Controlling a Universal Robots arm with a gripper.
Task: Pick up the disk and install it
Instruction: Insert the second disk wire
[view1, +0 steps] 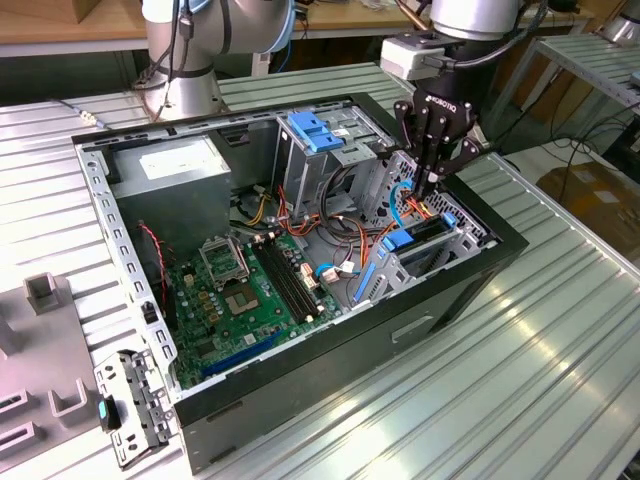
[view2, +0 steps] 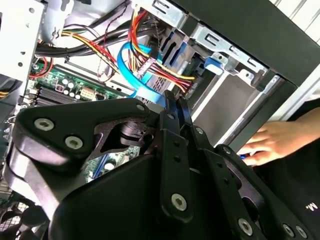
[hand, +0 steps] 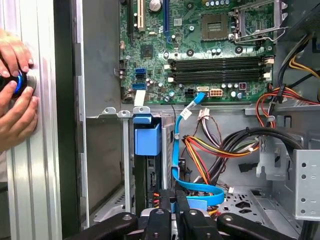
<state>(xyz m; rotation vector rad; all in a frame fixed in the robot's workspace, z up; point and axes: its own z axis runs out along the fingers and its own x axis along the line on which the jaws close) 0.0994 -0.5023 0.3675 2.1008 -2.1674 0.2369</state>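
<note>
The black three-fingered pincer (view1: 432, 180), fingers nearly closed on something thin, hovers above the dark blue-railed disk (view1: 425, 232) already slotted in its bay; press squarely, clear of cables.

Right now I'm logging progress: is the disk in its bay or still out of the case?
In. The disk sits edge-up inside the bay, its blue rail visible, and the nearly shut pincer hangs just above it, holding something thin.
</note>
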